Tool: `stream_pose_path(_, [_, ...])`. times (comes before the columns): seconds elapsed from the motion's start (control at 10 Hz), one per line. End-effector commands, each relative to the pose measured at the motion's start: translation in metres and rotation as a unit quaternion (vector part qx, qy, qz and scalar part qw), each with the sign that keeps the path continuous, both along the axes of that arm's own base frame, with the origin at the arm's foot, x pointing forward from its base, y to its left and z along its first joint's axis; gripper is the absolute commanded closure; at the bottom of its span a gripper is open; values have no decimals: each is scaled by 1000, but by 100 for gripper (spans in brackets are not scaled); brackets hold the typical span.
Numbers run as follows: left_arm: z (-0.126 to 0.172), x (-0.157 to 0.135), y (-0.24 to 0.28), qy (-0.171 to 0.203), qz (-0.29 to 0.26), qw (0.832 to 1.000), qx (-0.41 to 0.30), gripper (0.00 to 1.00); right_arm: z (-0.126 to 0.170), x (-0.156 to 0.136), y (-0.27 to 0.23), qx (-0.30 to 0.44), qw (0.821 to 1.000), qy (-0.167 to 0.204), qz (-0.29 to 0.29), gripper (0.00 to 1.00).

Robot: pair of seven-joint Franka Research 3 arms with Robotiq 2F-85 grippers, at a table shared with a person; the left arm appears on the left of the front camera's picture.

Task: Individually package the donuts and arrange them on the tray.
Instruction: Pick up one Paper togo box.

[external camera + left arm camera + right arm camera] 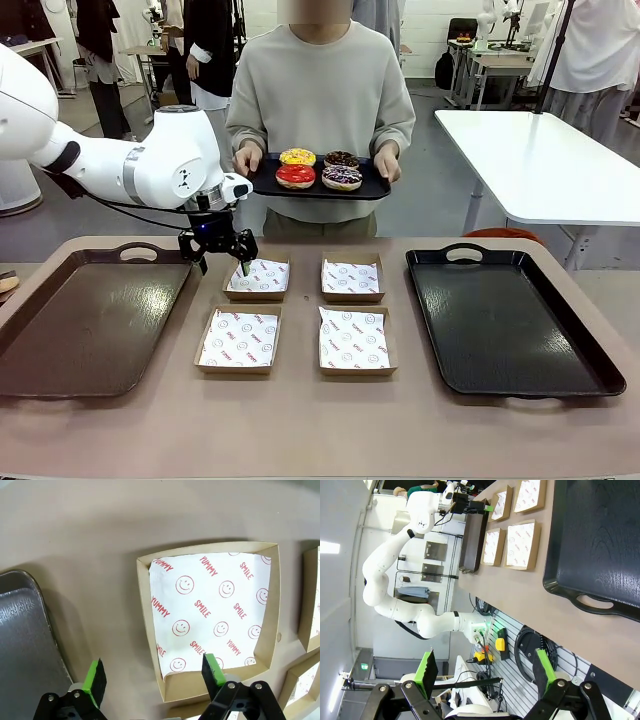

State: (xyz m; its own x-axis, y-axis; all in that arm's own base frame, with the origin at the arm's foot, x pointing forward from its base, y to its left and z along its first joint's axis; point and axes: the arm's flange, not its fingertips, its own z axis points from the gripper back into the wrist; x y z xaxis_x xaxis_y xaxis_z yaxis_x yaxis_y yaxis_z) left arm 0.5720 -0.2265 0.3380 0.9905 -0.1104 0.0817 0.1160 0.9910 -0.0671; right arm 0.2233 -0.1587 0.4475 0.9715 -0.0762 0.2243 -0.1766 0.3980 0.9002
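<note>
Left gripper [223, 262] hovers low over the far-left cardboard box [255, 296], fingers spread wide with nothing between them. In the left wrist view, one green pad [95, 676] hangs above the bare table [100, 540], between the brown tray [25, 640] and the box. The other pad sits over the box's near wall. Inside the box, the white liner paper [215, 605] lies flat, printed with red smileys, "YUMMY" and "SMILE".

Across the table, the person's hands [247, 158] grip a small black serving tray [372, 188] at both ends, held up well apart from the boxes. On it, the yellow-iced donut [297, 157] sits beside the chocolate-topped donut [341, 159]. The red-glazed donut [295, 175] and the sprinkled donut [342, 177] sit in front of them, toward the robot.

Down on the table, the far-right box [352, 297], near-left box [235, 369] and near-right box [358, 371] complete a two-by-two block. It lies between the brown tray on the robot's left and the large black tray [500, 320] on its right.

Right gripper [485, 667] has its fingers wide too, gripping nothing. It looks to be off past the table's edge, though the sideways roll makes its height hard to judge.
</note>
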Motion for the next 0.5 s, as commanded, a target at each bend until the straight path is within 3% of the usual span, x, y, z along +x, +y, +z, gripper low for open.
stream_pose_path(0.0, [-3,8,-6,2,20,1000,20,0,0,0,0,5,1000,-7,2,0])
stream_pose_path(0.1, [-7,12,-7,1,22,1000,19,19,0,0,0,5,1000,-7,2,0])
stream_pose_path(0.2, [-8,15,-8,0,28,999,18,56,0,0,0,5,1000,-7,2,0])
stream_pose_path(0.4, [-11,21,-9,4,35,999,19,100,0,0,0,5,1000,-7,2,0])
